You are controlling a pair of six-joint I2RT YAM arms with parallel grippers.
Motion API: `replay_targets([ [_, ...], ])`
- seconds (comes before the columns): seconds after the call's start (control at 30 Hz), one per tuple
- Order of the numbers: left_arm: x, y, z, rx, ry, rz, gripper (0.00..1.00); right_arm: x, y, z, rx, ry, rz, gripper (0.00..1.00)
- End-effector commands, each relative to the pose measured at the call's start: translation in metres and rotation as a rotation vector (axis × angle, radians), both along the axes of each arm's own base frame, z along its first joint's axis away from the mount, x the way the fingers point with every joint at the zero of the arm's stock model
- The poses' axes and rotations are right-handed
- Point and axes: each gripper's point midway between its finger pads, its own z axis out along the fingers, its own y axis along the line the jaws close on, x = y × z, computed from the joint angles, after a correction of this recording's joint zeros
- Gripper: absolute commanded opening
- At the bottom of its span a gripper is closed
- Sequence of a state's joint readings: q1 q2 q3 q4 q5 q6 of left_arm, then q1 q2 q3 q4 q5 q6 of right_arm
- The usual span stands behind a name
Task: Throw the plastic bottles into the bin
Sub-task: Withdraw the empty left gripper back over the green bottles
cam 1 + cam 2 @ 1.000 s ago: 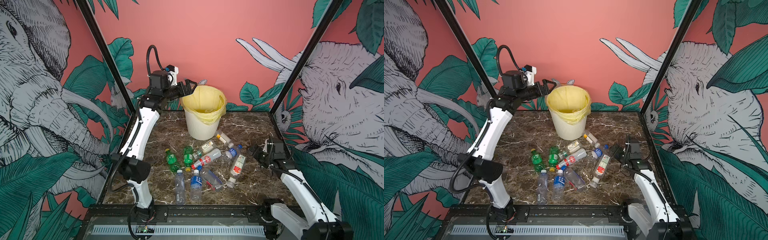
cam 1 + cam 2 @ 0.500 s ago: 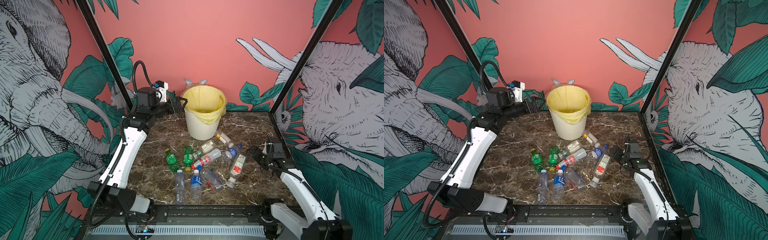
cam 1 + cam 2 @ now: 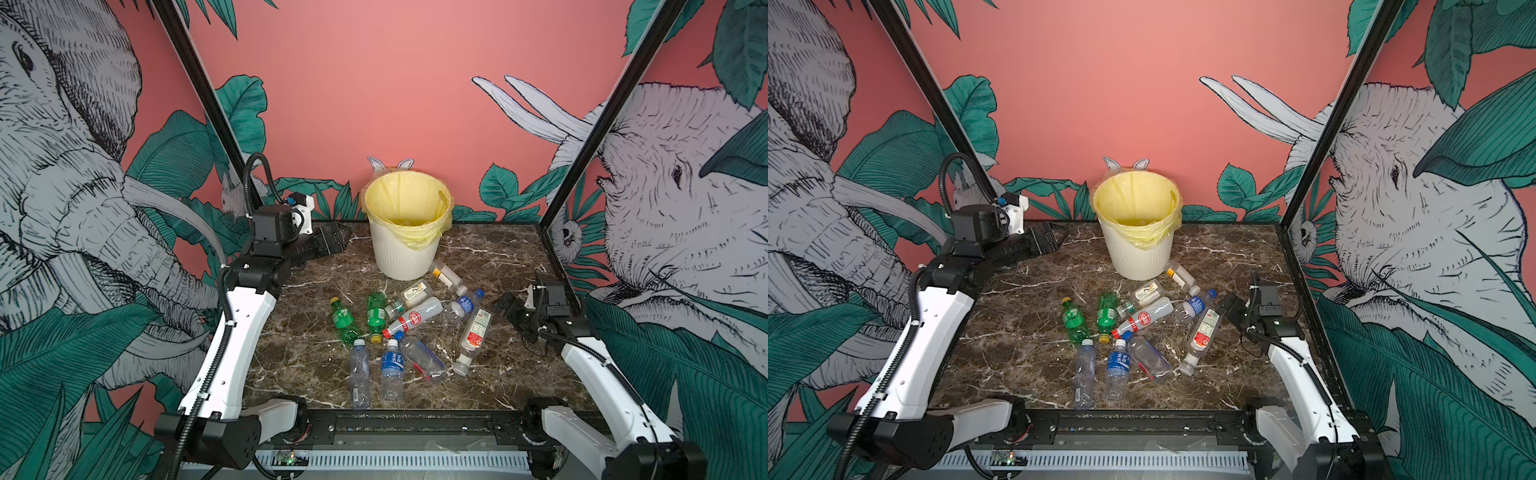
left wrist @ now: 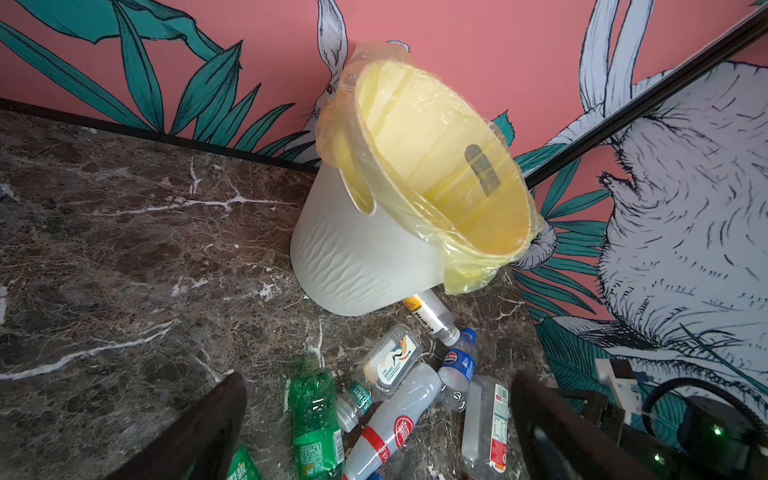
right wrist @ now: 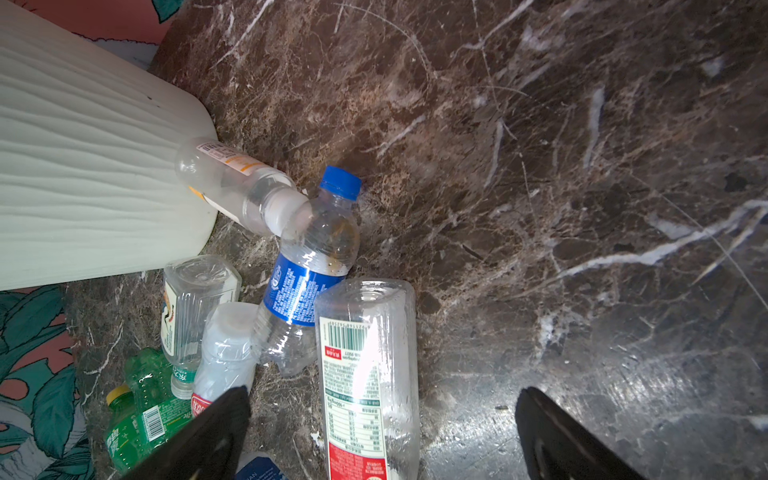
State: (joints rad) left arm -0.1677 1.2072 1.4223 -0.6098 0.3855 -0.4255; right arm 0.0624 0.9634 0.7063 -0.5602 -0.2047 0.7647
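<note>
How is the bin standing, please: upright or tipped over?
Upright: the bin stands on its base on the table, open mouth facing up, in both top views.

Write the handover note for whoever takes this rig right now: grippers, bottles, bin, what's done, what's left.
Left gripper: open, empty, above the table beside the bin.
Right gripper: open, empty, low beside the red-labelled clear bottle.
Plastic bottles: about eleven, lying in a heap on the table in front of the upright bin.
Done: unclear; the bin's contents cannot be made out.
Left: every bottle on the table.
</note>
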Motion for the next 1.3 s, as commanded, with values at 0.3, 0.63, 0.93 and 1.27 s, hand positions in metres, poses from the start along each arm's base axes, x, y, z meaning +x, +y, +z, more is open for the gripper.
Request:
replay_targets([
  [0.3, -0.020, 0.010, -0.060, 0.098, 0.136, 0.001, 1.00, -0.006, 0.006, 0.006, 0.024, 0.016, 0.041, 0.99],
  [0.63, -0.031, 0.025, -0.096, 0.145, 0.212, 0.056, 0.99, -0.011, 0.006, -0.001, 0.025, 0.051, 0.037, 0.99],
  [0.93, -0.037, 0.035, -0.136, 0.161, 0.273, 0.118, 1.00, -0.023, 0.015, -0.016, 0.001, 0.106, 0.084, 0.99],
  [1.27, -0.033, 0.043, -0.160, 0.197, 0.321, 0.149, 0.99, -0.027, 0.033, -0.019, -0.049, 0.113, 0.147, 0.98],
])
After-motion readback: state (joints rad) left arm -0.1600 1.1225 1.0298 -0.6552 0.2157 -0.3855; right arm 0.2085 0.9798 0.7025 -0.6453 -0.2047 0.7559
